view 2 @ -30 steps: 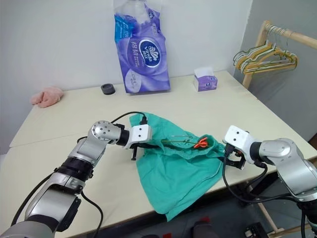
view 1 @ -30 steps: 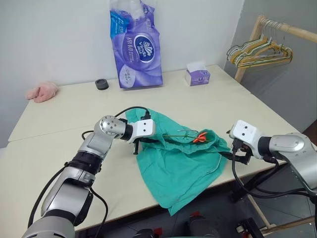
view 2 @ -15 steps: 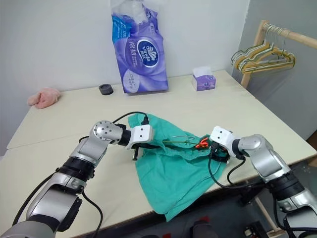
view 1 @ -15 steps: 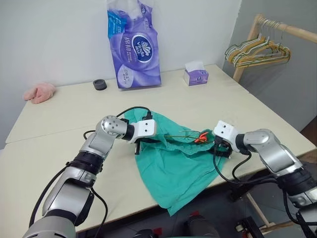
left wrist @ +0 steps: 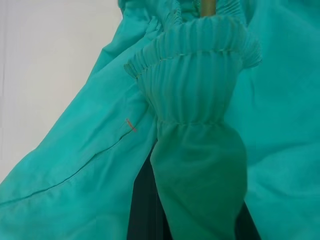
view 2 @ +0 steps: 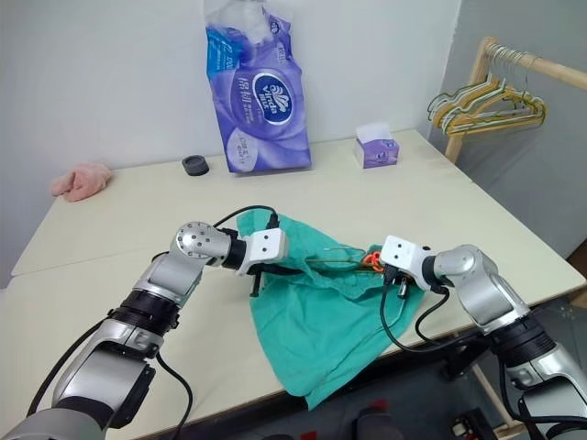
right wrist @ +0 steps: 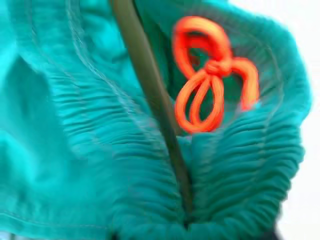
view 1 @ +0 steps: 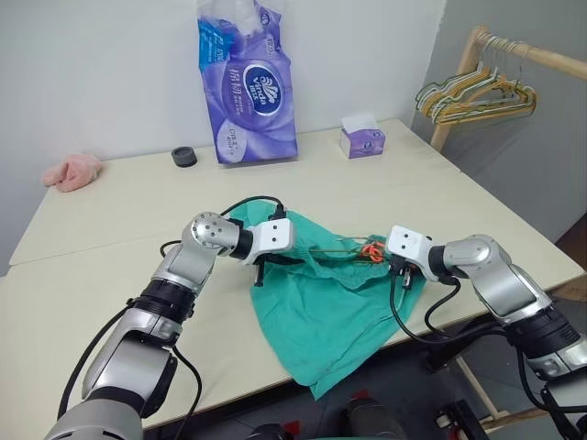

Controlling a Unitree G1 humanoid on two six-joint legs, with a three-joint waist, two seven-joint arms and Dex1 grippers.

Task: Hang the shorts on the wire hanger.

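While the teal-green soft cloth shorts (view 1: pixel 330 302) are lying spread across the near edge of the pale rectangular table (view 1: pixel 119 202), one leg drooping over that edge at about six o'clock, both arms are working at the gathered waistband on the far side of the cloth. The thin olive-brown wire hanger (view 1: pixel 337 249) is lying with its long axis running nine to three o'clock along that waistband, between the two pincers and partly tucked into the fabric. At the nine o'clock end the left gripper (view 1: pixel 263 272) is pinching shut on a fold of elastic waistband. At the three o'clock end the right gripper (view 1: pixel 400 275) is sitting just beside the small orange drawstring bow (right wrist: pixel 212 87), clamped narrow on the bunched waistband, with the wire running down into that pinch. Either arm looks equally near the wire, so the coming move probably turns on drawing the waistband apart along it. Farther off, a small purple tissue box (view 1: pixel 363 139) is holding white tissue at one o'clock, and a wooden rack (view 1: pixel 477 50) is carrying more hangers at two o'clock.
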